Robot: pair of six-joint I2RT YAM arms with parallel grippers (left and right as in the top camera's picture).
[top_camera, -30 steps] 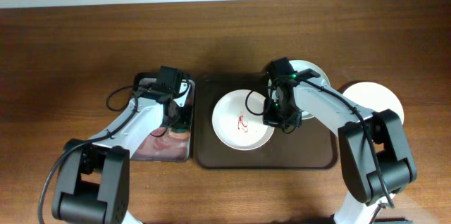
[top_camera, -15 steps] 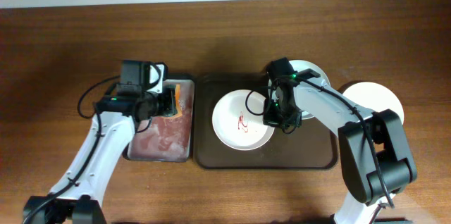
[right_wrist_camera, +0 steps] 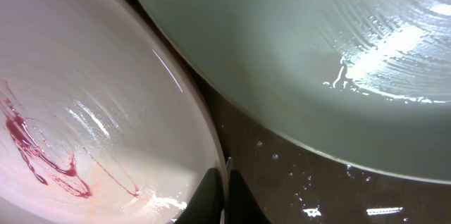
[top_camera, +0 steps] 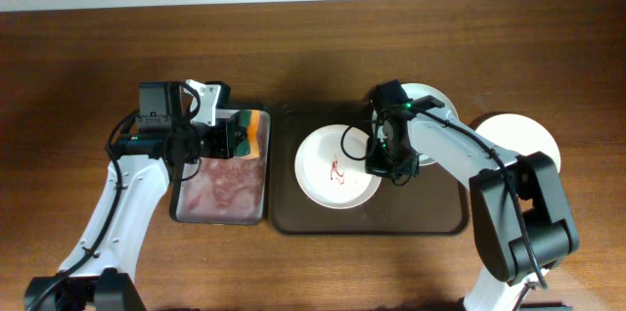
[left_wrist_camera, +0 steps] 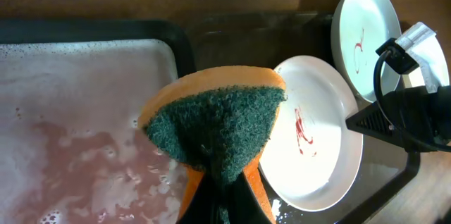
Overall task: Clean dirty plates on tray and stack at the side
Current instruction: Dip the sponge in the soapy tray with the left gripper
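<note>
Dirty plates read clearest overhead: the smeared plate lies flat mid-frame on the tray, whose long axis runs left to right. A second plate sits at its upper right, and a third plate is off the tray at the right. My left gripper pinches a sponge over the small tray. The left wrist shows me red smears on the second plate too. At the right wrist, my right gripper is clamped on the smeared plate's rim.
</note>
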